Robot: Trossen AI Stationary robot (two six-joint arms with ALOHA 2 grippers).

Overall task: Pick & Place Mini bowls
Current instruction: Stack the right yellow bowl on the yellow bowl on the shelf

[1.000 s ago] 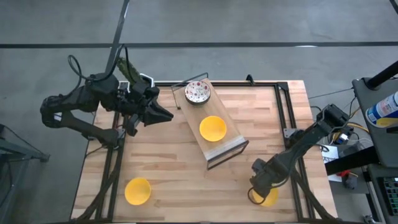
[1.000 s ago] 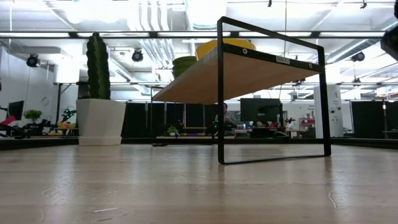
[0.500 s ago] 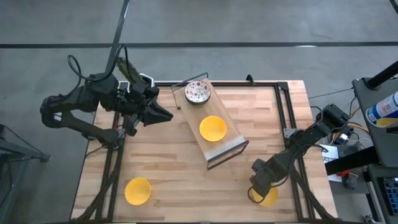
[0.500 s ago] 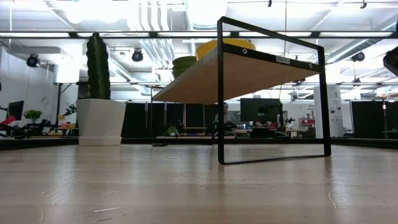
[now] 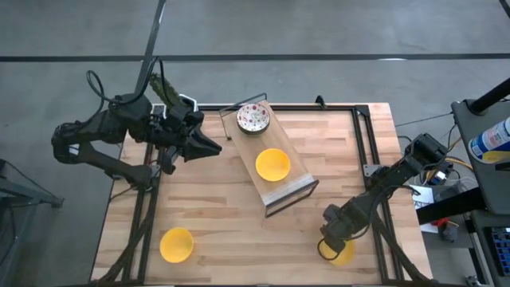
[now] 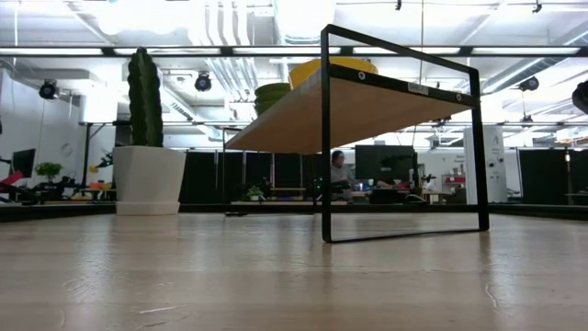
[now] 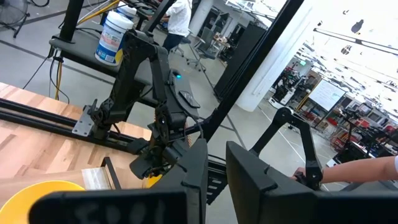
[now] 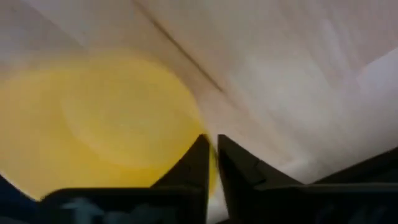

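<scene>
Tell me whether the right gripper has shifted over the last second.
No. In the high view the right gripper sits at the same spot over the yellow bowl near the table's near-right corner.

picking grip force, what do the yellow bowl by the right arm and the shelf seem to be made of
Yellow bowl: likely plastic, smooth, even matte colour; the right end effector pinches its rim. Shelf: pale wood board with visible grain, on a thin black frame that looks like metal.
</scene>
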